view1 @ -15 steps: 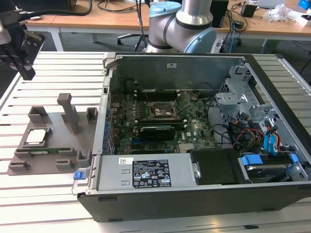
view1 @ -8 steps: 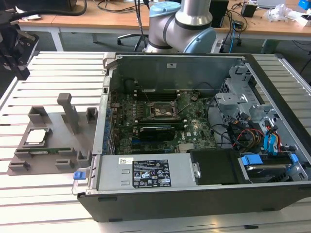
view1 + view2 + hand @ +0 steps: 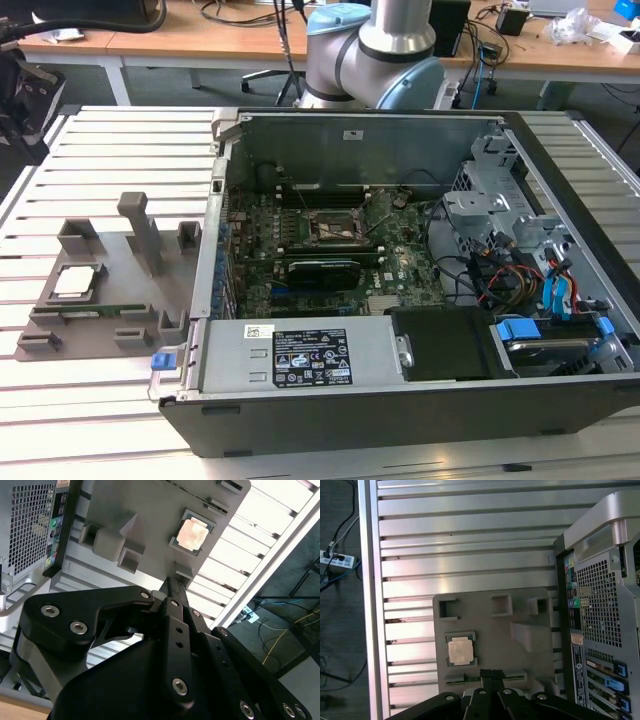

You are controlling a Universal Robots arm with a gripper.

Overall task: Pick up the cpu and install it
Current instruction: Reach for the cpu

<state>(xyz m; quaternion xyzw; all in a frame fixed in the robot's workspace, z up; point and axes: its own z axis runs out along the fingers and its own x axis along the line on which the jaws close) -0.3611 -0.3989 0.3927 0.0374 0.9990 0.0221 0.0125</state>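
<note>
Exterior view: the computer case (image 3: 350,135) lies on the slatted table (image 3: 100,150) with its side off. The motherboard (image 3: 300,265) is inside, with the socket frame (image 3: 335,228) near its middle. On the exterior view's left of the case there's a grey holder tray (image 3: 120,290), and the cpu (image 3: 80,281) sits flat in its square pocket, silver top up.

Second wrist view: the tool (image 3: 171,580) has its black fingers pinched narrow with nothing between them. It's pointing at the tray (image 3: 150,510) edge, near the cpu (image 3: 192,535) but not touching it.

First wrist view: cpu (image 3: 460,650) in its pocket, tool (image 3: 491,671) narrow, and the case's perforated back (image 3: 600,605) just beside the tray (image 3: 520,650).
</note>
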